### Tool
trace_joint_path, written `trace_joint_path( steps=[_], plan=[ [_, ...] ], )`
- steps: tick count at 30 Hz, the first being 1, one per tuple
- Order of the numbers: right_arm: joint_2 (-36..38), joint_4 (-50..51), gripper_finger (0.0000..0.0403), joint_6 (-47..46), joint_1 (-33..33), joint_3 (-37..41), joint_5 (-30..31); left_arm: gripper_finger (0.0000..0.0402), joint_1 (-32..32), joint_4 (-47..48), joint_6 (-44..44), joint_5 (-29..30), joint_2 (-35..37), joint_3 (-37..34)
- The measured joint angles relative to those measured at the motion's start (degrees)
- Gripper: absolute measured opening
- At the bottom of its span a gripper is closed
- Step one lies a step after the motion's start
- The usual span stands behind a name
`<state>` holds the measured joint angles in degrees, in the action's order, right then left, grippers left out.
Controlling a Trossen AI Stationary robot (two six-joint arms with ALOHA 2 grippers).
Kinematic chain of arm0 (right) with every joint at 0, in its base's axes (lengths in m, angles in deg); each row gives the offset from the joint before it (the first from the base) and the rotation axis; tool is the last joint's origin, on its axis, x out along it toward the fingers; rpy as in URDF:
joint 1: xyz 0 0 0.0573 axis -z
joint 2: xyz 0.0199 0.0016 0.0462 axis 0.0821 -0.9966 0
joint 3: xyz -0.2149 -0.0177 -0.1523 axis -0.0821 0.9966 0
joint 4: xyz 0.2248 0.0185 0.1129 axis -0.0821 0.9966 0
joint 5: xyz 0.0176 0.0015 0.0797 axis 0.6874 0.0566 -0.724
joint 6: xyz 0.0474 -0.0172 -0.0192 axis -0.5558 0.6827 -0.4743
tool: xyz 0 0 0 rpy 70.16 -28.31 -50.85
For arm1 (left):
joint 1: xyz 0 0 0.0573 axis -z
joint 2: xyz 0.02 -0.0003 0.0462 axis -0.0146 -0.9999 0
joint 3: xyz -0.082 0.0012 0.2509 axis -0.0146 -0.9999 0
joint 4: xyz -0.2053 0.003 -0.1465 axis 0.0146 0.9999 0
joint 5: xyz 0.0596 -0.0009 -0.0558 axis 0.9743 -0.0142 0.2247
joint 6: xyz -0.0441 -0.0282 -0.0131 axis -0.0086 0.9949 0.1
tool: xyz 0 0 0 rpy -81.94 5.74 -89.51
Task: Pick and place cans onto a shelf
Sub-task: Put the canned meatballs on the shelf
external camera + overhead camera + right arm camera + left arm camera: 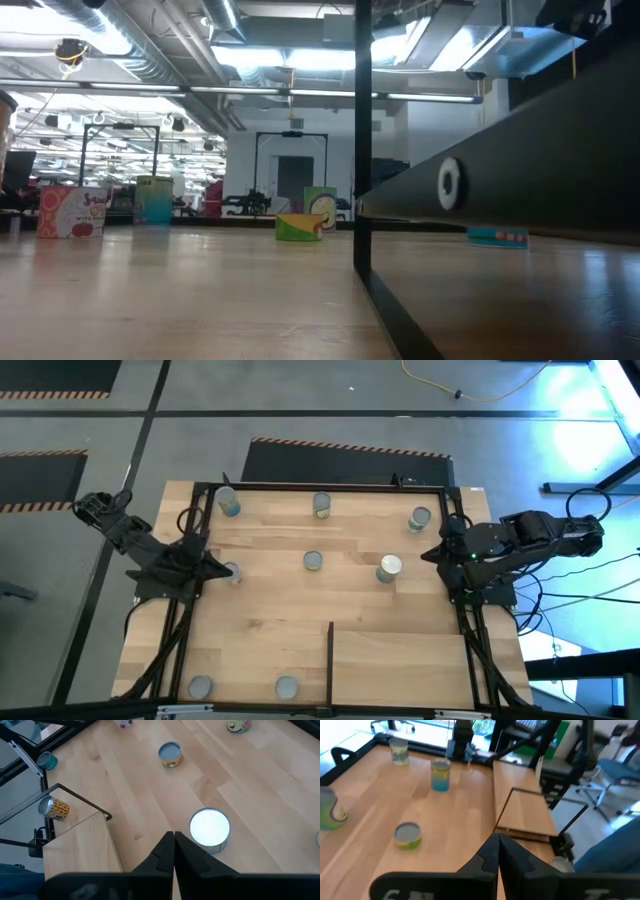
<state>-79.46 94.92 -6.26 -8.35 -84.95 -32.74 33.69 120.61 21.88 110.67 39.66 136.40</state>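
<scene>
Cans [389, 567] scattered on desk [270, 620], shelf [400, 665] bare.
Right tool [174, 851], shut and empty, should be opened above the white-topped can.

Both arms rest folded at the table's sides.
The left gripper [498, 851] has its fingers pressed together; the right gripper [173, 848] also has its fingers together, holding nothing.

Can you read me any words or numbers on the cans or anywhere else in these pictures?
"S...": big red letters on the orange-and-white can in the low view; only the first letter is legible.
The tall blue can, the green can and the can with a white top carry printed labels, all too blurred to read.
Nothing else can be read.
</scene>
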Motion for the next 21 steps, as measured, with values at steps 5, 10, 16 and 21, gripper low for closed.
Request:
trace_joint_path(
  steps=[5, 10, 16, 21],
  plan=[
    [-0.02, 0.0, 0.001, 0.01, 0.02, 0.0, 0.03, 0.0, 0.0, -3.12, -0.02, -0.33, 0.0, 0.0],
    [-0.02, -0.02, 0.001, 0.0, 0.02, 0.0, 0.05, 0.0, 0.0, -3.17, -1.12, 0.76, 0.0, 0.0],
    [-0.29, -0.02, 0.001, -0.31, 0.02, 0.0, -1.74, 0.0, 0.0, -2.76, -0.99, 1.41, 0.0, 0.0],
    [-2.45, -0.02, 0.0014, -3.18, 0.02, 0.0, -1.89, 0.0, 0.0, -1.85, -0.63, 1.86, 0.0, 0.0]
  ],
)
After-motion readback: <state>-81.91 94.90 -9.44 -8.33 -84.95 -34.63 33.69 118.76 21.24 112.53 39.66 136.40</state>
